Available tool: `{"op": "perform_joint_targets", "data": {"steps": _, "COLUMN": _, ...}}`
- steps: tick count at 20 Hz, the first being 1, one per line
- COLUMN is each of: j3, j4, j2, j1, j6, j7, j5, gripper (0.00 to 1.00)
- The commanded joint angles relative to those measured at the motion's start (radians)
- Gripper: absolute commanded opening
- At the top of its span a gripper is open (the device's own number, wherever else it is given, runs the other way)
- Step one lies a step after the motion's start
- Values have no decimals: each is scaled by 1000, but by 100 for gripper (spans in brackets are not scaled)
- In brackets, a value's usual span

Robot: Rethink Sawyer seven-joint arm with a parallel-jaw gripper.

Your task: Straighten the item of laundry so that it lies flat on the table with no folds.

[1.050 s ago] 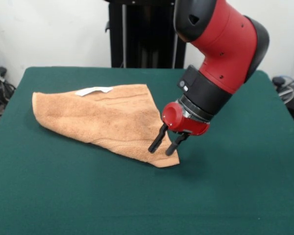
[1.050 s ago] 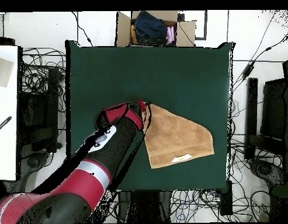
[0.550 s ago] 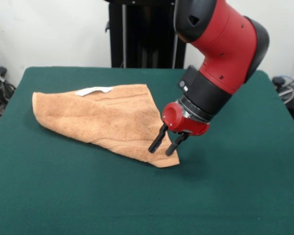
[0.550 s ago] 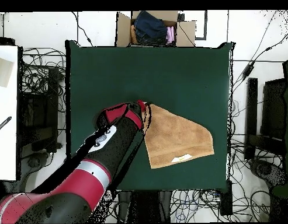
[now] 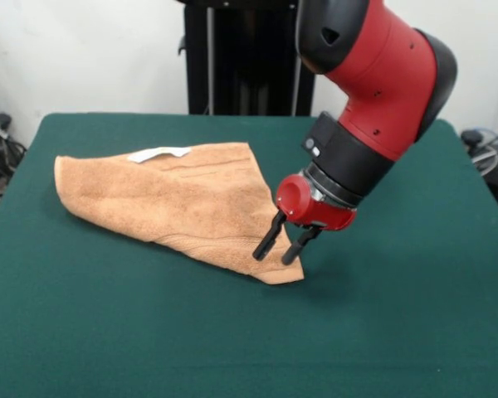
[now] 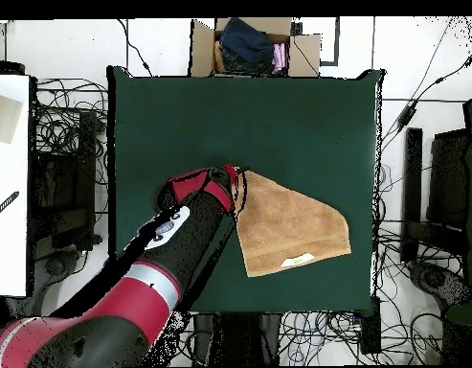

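**Claw poised at folded towel's nearest corner**

Nearest the front camera, bare green desk (image 5: 149, 348) runs out ahead of the work. Just beyond it, my claw (image 5: 279, 249) hangs tilted over the pointed near corner of the orange-tan terry towel (image 5: 174, 199), its two black fingers (image 5: 267, 238) parted with a clear gap between them and nothing held. The tips sit right at the cloth's edge; whether they touch it I cannot tell from either view. I judge the tilt is there so the fingers can straddle that corner and pinch it, since the corner is the loose end a pull would act on.

Farther back, the towel lies in a rough triangle on the desk, widest at its far side and narrowing toward my claw. That shape suggests it is folded over on itself, so the job of laying it flat is not yet done. A hemmed band shows across its upper part, and a small white label (image 5: 158, 153) rests on the far edge, face up.

The overhead view (image 6: 287, 225) shows the towel well inside the desk's edges, with open surface on my arm's side for spreading.

Beyond the desk's far end, a cardboard box (image 6: 254, 46) holds other clothing.
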Motion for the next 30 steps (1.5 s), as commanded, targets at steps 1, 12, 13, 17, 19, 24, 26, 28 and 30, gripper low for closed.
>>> {"op": "perform_joint_targets", "data": {"steps": 1, "j3": 145, "j4": -17, "j2": 38, "j1": 16, "j6": 98, "j7": 149, "j5": 32, "gripper": 100}}
{"op": "perform_joint_targets", "data": {"steps": 12, "j3": 121, "j4": -33, "j2": 53, "j1": 42, "j6": 112, "j7": 176, "j5": 42, "gripper": 100}}
{"op": "perform_joint_targets", "data": {"steps": 13, "j3": 119, "j4": -32, "j2": 54, "j1": 45, "j6": 111, "j7": 178, "j5": 42, "gripper": 100}}
{"op": "perform_joint_targets", "data": {"steps": 17, "j3": 118, "j4": -30, "j2": 51, "j1": 47, "j6": 115, "j7": 177, "j5": 40, "gripper": 100}}
{"op": "perform_joint_targets", "data": {"steps": 19, "j3": 112, "j4": -36, "j2": 57, "j1": 49, "j6": 118, "j7": 181, "j5": 42, "gripper": 100}}
{"op": "perform_joint_targets", "data": {"steps": 24, "j3": 104, "j4": -42, "j2": 61, "j1": 55, "j6": 129, "j7": 187, "j5": 46, "gripper": 100}}
{"op": "perform_joint_targets", "data": {"steps": 26, "j3": 96, "j4": -46, "j2": 66, "j1": 63, "j6": 129, "j7": 195, "j5": 48, "gripper": 100}}
{"op": "perform_joint_targets", "data": {"steps": 28, "j3": 89, "j4": -49, "j2": 71, "j1": 73, "j6": 132, "j7": 206, "j5": 53, "gripper": 100}}
{"op": "perform_joint_targets", "data": {"steps": 30, "j3": 81, "j4": -55, "j2": 75, "j1": 81, "j6": 143, "j7": 213, "j5": 55, "gripper": 100}}
